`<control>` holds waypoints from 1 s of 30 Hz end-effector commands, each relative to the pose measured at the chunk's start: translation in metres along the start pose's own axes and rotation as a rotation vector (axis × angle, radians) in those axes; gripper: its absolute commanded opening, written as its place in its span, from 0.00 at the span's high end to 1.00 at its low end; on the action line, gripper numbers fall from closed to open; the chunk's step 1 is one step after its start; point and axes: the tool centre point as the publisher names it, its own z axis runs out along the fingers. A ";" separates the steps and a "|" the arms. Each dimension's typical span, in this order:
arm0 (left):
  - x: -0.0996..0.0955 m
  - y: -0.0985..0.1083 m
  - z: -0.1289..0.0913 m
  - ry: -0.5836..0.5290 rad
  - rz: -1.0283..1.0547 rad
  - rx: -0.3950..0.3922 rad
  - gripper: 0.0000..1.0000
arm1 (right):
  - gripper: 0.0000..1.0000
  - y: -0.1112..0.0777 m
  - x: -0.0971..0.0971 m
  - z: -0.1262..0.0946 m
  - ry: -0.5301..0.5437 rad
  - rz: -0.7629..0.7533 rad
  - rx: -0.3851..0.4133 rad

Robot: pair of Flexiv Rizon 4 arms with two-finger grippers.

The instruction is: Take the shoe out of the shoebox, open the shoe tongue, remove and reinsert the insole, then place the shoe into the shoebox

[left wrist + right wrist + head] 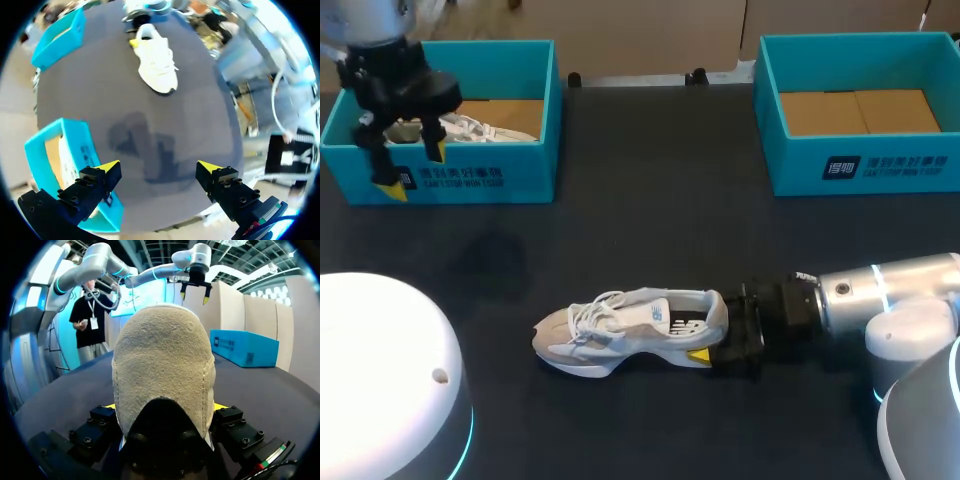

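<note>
A white and grey shoe [620, 330] stands on its sole on the dark table, toe pointing left. My right gripper [725, 338] comes in from the right and is shut on its heel. In the right wrist view the suede heel [162, 365] fills the space between the fingers of my right gripper [164, 407]. The same shoe [156, 62] lies far ahead of my left gripper [159, 167]. My left gripper [414, 170] hangs open and empty above the front wall of the left teal shoebox [520, 170].
A second white shoe [480, 128] lies inside the left shoebox [75, 150]. Another teal shoebox [880, 165] with a bare cardboard floor stands at the back right. The left box [245, 347] also shows ahead of the right gripper.
</note>
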 end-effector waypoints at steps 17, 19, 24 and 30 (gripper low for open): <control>0.051 -0.090 0.040 0.037 -1.340 0.064 0.00 | 1.00 0.001 0.000 0.000 -0.001 -0.001 0.002; 0.051 -0.090 0.040 0.037 -1.340 0.064 0.00 | 1.00 0.001 0.000 0.000 -0.001 -0.001 0.002; 0.051 -0.090 0.040 0.037 -1.340 0.064 0.00 | 1.00 0.001 0.000 0.000 -0.001 -0.001 0.002; 0.060 -0.110 0.055 -0.001 -1.549 0.047 0.00 | 1.00 0.001 0.000 0.000 -0.001 -0.001 0.002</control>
